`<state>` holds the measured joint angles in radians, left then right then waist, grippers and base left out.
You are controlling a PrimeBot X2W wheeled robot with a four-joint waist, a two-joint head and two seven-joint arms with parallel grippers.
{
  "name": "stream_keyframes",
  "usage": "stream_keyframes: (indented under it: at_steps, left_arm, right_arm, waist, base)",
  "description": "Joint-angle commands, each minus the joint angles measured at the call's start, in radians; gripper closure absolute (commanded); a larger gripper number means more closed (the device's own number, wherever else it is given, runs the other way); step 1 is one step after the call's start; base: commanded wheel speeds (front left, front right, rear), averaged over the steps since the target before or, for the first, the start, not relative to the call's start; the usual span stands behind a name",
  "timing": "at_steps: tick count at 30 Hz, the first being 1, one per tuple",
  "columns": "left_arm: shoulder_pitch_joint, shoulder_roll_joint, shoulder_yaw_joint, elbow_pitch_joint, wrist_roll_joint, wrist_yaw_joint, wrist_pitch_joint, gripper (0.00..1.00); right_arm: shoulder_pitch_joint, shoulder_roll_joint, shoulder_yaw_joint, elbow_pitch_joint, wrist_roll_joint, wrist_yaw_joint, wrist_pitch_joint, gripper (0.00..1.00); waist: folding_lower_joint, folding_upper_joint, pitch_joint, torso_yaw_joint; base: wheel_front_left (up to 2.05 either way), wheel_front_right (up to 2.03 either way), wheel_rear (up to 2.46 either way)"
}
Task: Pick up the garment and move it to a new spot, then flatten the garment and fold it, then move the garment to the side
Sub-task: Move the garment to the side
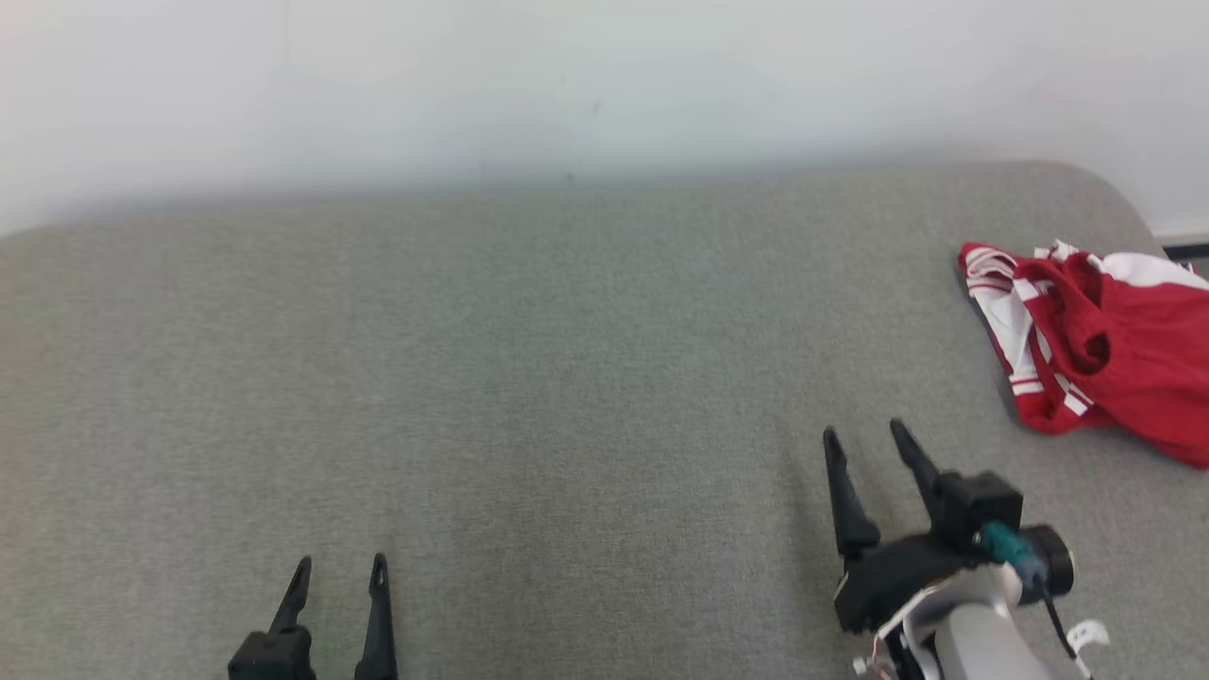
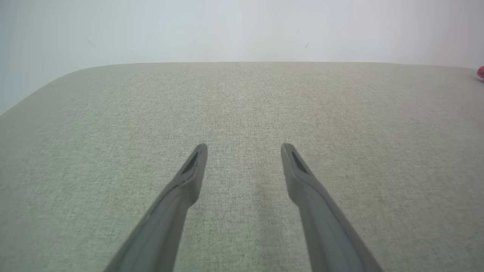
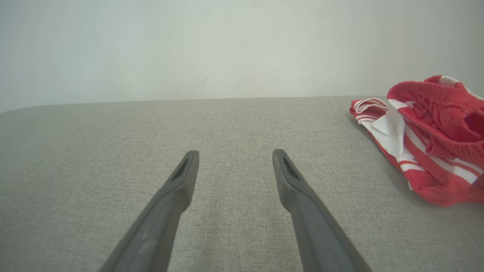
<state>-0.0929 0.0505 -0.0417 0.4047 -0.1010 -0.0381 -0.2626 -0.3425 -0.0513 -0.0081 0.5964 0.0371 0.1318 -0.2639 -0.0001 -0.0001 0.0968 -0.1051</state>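
Garment (image 1: 1096, 345) lies crumpled right of spread right gripper (image 1: 865, 433).

The garment (image 1: 1115, 359) is showing bright red, with white panels and thin red-and-white stripes running along its edges. The table (image 1: 529, 378) is wearing a plain grey-green cloth with a fine woven fleck. The wall (image 1: 567, 76) behind is looking flat off-white. The left gripper (image 1: 341, 561) and the right gripper (image 1: 863, 428) are both showing black fingers. The right forearm (image 1: 982, 642) is gleaming pale grey and carrying a teal plug (image 1: 1003, 543).
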Motion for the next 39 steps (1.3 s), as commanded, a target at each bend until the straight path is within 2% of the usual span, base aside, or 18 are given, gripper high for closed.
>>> stream_keyframes:
  at_steps: [1, 11, 23, 39]
  left_arm:
    - [0.025, 0.000, 0.006, -0.008, 0.000, 0.006, -0.003, 0.00]
    - [0.073, 0.000, 0.026, -0.045, -0.002, 0.017, -0.002, 0.00]
    - [0.097, 0.000, 0.058, -0.050, -0.002, 0.022, -0.002, 0.00]
    - [0.090, 0.000, 0.047, -0.035, -0.013, 0.008, -0.002, 0.00]
  right_arm:
    - [0.037, 0.001, 0.017, -0.008, 0.011, -0.003, 0.001, 0.00]
    - [0.138, 0.001, 0.071, -0.057, 0.080, -0.003, 0.001, 0.00]
    - [0.173, 0.001, 0.030, -0.100, 0.040, -0.003, 0.001, 0.00]
    - [0.180, 0.001, 0.054, -0.113, 0.054, -0.003, 0.001, 0.00]
  waist:
    - [0.0001, 0.0001, -0.039, 0.030]
    - [0.0001, 0.0001, -0.100, 0.061]
    - [0.0001, 0.0001, -0.120, 0.049]
    - [0.0001, 0.0001, -0.099, 0.043]
  base:
    - [0.00, 0.00, 0.00]
    - [0.00, 0.00, 0.00]
    - [0.00, 0.00, 0.00]
    - [0.00, 0.00, 0.00]
